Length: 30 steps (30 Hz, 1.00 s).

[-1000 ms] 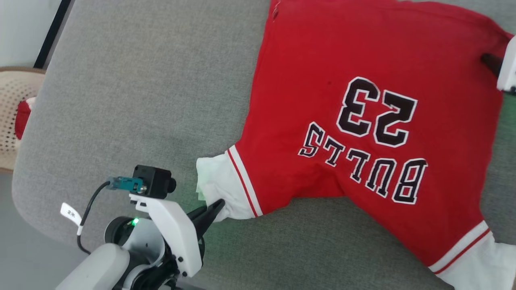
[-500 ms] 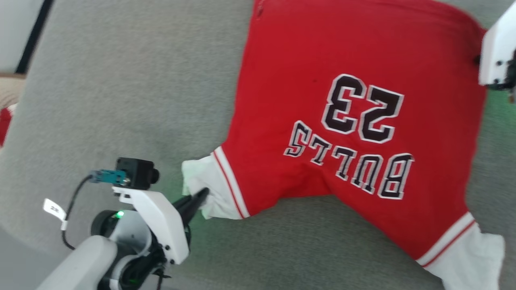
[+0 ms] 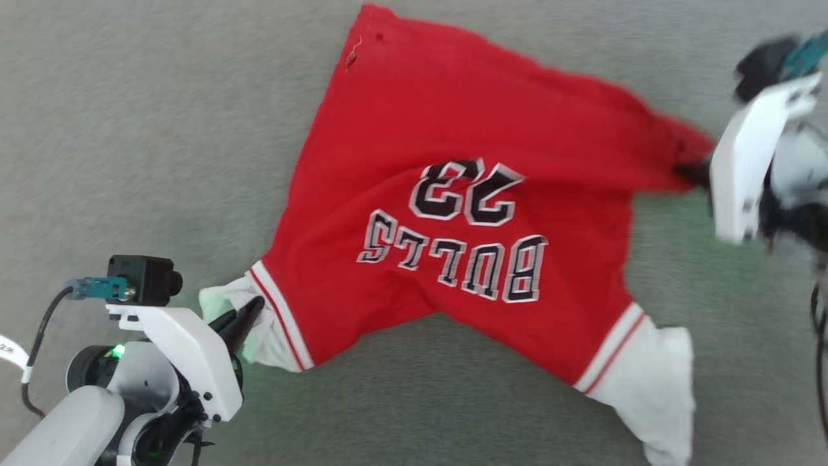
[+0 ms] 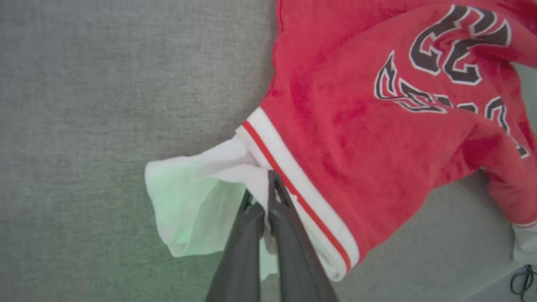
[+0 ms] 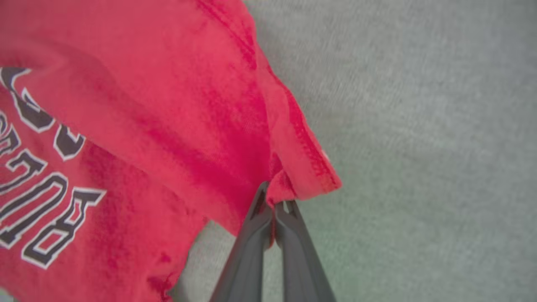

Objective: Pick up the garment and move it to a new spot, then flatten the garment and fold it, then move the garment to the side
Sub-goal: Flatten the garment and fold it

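Note:
The garment [image 3: 453,129] is a red jersey with white red-striped sleeves and black-and-white lettering, stretched over a grey fabric surface [image 3: 129,129]. My left gripper [image 3: 249,310] is shut on its white left-hand sleeve; the left wrist view has the fingertips [image 4: 268,184] pinching the sleeve beside the red stripe of the garment [image 4: 356,126]. At the right, my right gripper [image 3: 695,175] is shut on a red hem corner. In the right wrist view its tips [image 5: 275,197] pinch the bunched edge of the garment [image 5: 168,105]. The cloth between the grips is pulled taut and creased across the number.
The jersey's other white sleeve [image 3: 653,382] hangs loose at the lower right. Grey textured surface [image 4: 105,105] surrounds the garment on every side, with the widest bare stretch to the left of it.
The head camera has shifted. My right gripper has shut on the red hem corner and pulled it, drawing the garment into a stretched, creased shape. The left grip on the sleeve holds.

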Tool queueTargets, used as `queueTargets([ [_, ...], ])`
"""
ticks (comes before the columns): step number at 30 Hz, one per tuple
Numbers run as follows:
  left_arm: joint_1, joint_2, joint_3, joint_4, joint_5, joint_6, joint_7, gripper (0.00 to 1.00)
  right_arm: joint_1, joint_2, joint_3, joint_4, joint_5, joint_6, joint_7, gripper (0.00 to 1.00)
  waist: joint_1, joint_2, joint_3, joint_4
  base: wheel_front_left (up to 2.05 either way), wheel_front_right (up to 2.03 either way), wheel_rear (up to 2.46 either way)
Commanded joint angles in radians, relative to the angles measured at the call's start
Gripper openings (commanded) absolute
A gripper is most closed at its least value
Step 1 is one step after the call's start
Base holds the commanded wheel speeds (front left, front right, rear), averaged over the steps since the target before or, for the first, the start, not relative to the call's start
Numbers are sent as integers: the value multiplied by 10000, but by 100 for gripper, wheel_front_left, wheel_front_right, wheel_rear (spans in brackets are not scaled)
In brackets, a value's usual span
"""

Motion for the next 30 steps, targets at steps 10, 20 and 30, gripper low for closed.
queueTargets([
  [10, 205, 369, 242, -310, -19, 267, 60, 0, 3813, 150, -890, -3917, 456, -3, 1046, 0, 0, 0, -293, -1180, 0, 0, 0],
  [20, -81, 184, 127, -212, 21, 111, 64, 0, 6346, 1474, -1565, -3422, -1030, -14, -177, 45, 0, 0, -170, -1010, 0, 0, 0],
  [30, 90, 101, 47, -69, -66, 1, -17, 0, 6144, 967, -2144, -5129, -1090, -3, -527, 100, 0, 0, -584, -598, 0, 0, 0],
])
